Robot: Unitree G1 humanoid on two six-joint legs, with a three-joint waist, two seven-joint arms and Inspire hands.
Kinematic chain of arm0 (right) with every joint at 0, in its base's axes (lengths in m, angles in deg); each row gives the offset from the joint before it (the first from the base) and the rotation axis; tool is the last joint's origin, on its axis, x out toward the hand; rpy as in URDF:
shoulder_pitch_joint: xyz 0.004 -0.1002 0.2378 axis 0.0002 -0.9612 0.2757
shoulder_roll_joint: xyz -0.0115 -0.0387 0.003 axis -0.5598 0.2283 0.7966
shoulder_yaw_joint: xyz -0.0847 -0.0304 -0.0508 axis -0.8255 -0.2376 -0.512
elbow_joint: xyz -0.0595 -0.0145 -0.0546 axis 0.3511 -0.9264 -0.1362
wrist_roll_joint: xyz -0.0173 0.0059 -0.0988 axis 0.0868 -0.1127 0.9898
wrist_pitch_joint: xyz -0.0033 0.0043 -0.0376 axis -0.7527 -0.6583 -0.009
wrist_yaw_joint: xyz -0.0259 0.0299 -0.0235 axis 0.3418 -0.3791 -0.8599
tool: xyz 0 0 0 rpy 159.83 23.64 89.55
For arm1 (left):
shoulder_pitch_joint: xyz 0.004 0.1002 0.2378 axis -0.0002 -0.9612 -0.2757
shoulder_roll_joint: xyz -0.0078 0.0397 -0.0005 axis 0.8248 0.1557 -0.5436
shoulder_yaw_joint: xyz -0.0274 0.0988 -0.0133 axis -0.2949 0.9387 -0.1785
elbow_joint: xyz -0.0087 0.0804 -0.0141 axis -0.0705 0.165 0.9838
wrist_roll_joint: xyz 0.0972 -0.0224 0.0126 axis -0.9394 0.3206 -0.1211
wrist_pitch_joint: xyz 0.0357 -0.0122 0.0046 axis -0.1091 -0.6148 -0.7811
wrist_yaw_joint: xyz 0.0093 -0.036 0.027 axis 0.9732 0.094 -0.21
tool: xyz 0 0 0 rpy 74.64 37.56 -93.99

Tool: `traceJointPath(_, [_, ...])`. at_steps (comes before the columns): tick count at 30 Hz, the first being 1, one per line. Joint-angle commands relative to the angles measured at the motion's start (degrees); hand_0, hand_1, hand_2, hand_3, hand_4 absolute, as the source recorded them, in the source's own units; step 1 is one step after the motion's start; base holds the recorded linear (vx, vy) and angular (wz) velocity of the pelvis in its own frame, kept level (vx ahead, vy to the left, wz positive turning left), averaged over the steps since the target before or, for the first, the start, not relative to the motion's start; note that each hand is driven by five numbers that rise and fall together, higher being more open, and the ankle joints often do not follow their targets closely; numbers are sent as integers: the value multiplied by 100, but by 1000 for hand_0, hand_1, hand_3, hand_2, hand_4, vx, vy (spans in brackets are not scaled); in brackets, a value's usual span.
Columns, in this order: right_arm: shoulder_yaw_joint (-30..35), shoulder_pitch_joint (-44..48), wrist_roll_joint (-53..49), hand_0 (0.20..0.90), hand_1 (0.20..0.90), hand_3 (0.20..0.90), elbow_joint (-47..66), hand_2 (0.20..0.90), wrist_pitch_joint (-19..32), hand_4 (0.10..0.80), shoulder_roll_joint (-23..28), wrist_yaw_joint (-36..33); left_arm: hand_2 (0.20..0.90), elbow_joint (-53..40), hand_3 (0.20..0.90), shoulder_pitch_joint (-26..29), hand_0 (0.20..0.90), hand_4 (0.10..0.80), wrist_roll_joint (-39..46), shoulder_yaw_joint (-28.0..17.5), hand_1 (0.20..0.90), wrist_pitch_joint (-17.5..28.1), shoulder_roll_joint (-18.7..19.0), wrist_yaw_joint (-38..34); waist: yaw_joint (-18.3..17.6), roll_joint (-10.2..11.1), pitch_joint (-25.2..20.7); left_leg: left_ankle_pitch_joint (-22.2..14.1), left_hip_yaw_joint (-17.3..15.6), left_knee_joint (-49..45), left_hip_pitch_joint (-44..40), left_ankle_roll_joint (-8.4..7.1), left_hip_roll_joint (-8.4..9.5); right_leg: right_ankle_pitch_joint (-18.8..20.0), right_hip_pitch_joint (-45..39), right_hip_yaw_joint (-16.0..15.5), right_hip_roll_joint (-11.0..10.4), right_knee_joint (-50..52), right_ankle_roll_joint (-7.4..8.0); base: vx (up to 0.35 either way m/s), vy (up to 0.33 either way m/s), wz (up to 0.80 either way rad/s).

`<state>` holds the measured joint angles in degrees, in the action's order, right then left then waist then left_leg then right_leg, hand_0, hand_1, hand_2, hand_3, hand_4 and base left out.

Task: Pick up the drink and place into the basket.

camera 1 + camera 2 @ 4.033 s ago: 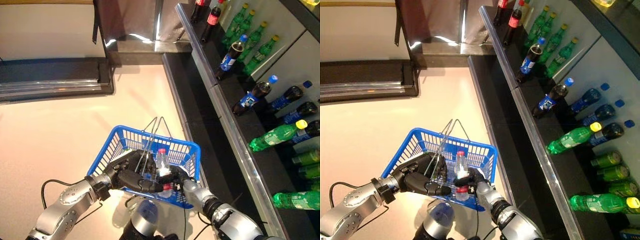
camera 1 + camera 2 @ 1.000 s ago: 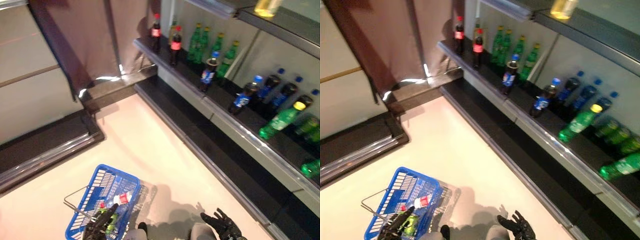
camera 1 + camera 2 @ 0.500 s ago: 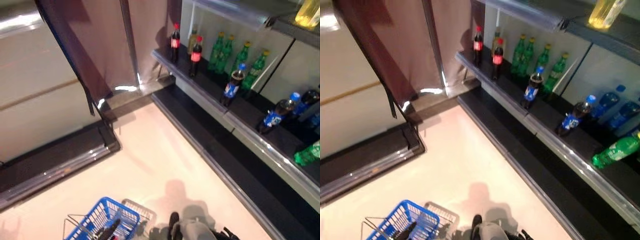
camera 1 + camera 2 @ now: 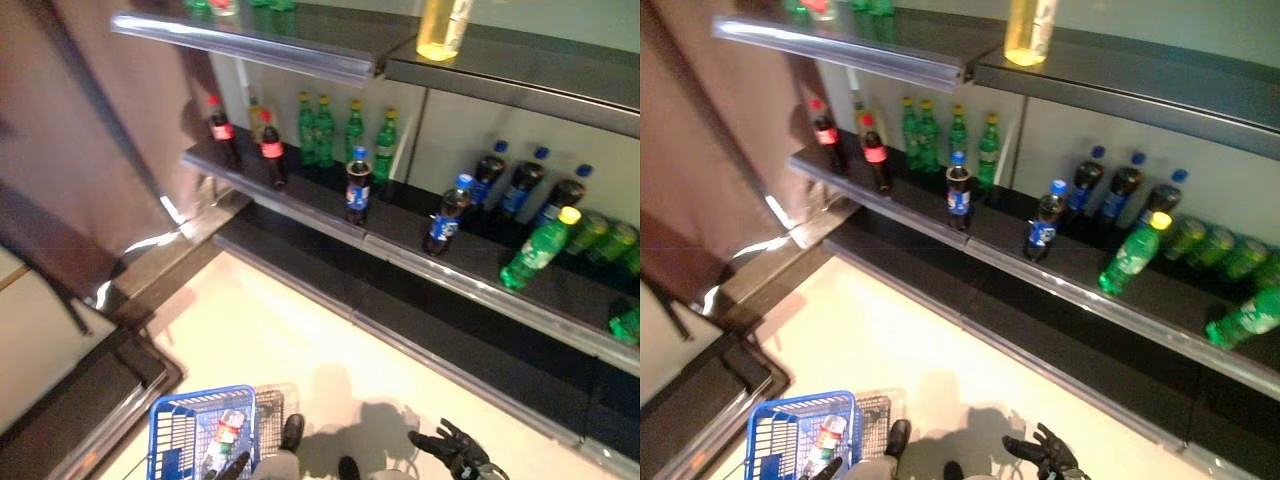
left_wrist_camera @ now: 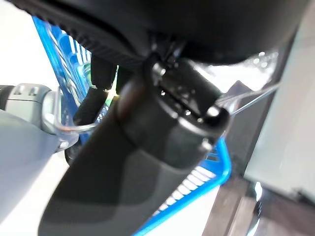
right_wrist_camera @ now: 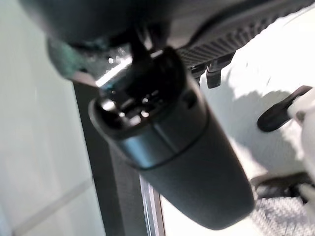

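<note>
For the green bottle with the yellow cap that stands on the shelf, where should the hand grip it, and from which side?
Probably around the body of the green bottle, coming from the open front of the shelf. It stands upright with its yellow cap on top, and dark bottles stand behind it.

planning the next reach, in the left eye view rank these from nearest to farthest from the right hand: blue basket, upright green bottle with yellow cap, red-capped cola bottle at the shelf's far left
From the right hand:
1. Upright green bottle, on the shelf above the hand, slightly to its right.
2. Blue basket, on the floor to its left.
3. Red-capped cola bottle, far up-left on the shelf.
</note>
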<state>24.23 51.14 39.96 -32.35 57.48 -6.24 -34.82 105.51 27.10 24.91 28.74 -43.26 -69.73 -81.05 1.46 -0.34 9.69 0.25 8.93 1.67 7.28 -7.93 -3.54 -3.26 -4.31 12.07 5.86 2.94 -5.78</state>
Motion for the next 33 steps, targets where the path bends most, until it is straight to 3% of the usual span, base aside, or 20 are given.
traceJointPath(1, [-28,-140,162,900,900,900,86,900,367,800,-63,246,300,-684,200,13,300,100,116,-220,300,851,306,280,23,312,19,645,-145,-463,427,482,352,39,-438,-178,-572,-175,928,368,350,-91])
traceJointPath(3, [-48,-129,130,900,900,900,76,900,364,800,-81,220,300,-683,200,72,300,100,69,-187,300,820,335,192,-2,309,4,527,-190,-553,369,513,351,-14,-386,-256,-683,-53,984,289,280,-108])
traceJointPath(5, [16,-231,-15,900,900,900,290,900,373,800,-156,68,300,-711,200,238,300,100,-87,-74,300,763,473,164,-69,305,-44,157,-289,-1103,440,636,520,-150,-283,-309,-890,359,1074,413,406,-98])
traceJointPath(8, [-132,-283,367,900,900,900,743,900,284,800,-290,-42,300,-856,200,299,300,100,92,-102,300,944,676,291,-89,293,-109,-30,-604,-1169,224,841,603,29,80,-775,-1080,823,1161,288,269,-48])
traceJointPath(10, [-454,-237,898,900,900,900,1088,900,377,800,-249,-81,300,-1111,200,346,300,100,136,-93,300,1048,821,334,-28,253,-55,-101,-860,-1074,13,852,515,210,383,-1181,-1339,748,1241,56,112,-94])
traceJointPath(13, [-868,-90,1239,900,900,900,1729,900,394,800,-111,-303,300,-1469,200,485,300,100,347,-19,300,1110,947,350,78,259,77,-164,-1138,-1047,-66,773,415,615,611,-1496,-1666,283,1346,-57,-52,-96])
traceJointPath(14, [-1153,58,1334,900,900,900,2374,900,238,800,7,-412,300,-1745,200,560,300,100,397,6,300,1076,1041,263,128,268,209,-226,-1301,-1086,-88,702,237,786,789,-1633,-1795,250,1403,-73,-168,-55])
traceJointPath(17, [-1501,140,1410,900,900,900,3541,900,18,800,314,-405,300,-1976,200,665,300,100,340,114,300,967,1071,-59,120,402,239,-257,-1399,-1191,-7,643,48,764,679,-1605,-1763,-59,1521,-23,-209,-39])
traceJointPath(18, [-1553,124,1522,900,900,900,3766,900,175,800,386,-273,300,-2016,200,676,300,100,363,151,300,904,1068,-173,116,451,223,-258,-1398,-1230,19,623,22,769,636,-1605,-1750,-117,1530,86,-283,-6])
traceJointPath(19, [-1674,93,1409,900,900,900,4542,900,-57,800,635,-165,300,-2021,200,634,300,100,378,178,300,862,1041,-281,110,557,168,-259,-1394,-1274,18,568,-54,751,521,-1602,-1712,-218,1540,127,-287,7])
traceJointPath(24, [-1474,-61,1510,900,900,900,6069,900,267,800,1375,464,300,-1732,200,314,300,100,311,185,300,738,842,-334,94,756,-26,-252,-1309,-1127,-223,461,-201,639,194,-1636,-1608,-390,1480,102,-151,-2])
traceJointPath(26, [-942,-95,1169,900,900,900,7125,900,484,800,1912,863,300,-1510,200,39,300,100,190,104,300,723,675,-264,91,790,-133,-218,-1253,-910,-424,412,-252,590,69,-1681,-1568,-459,1453,90,-79,13])
traceJointPath(29, [-165,4,517,900,900,900,8057,900,725,800,2297,889,300,-1387,200,-149,300,100,-89,-38,300,637,571,-186,90,727,-231,-146,-1192,-622,-635,364,-273,542,-6,-1737,-1545,-488,1438,57,17,7])
traceJointPath(33, [412,455,440,900,900,900,8467,900,1030,800,2209,332,300,-1400,200,-150,300,100,-366,-146,300,501,561,-199,149,616,-342,-99,-1119,-393,-795,311,-281,496,-88,-1836,-1560,-521,1436,47,56,5])
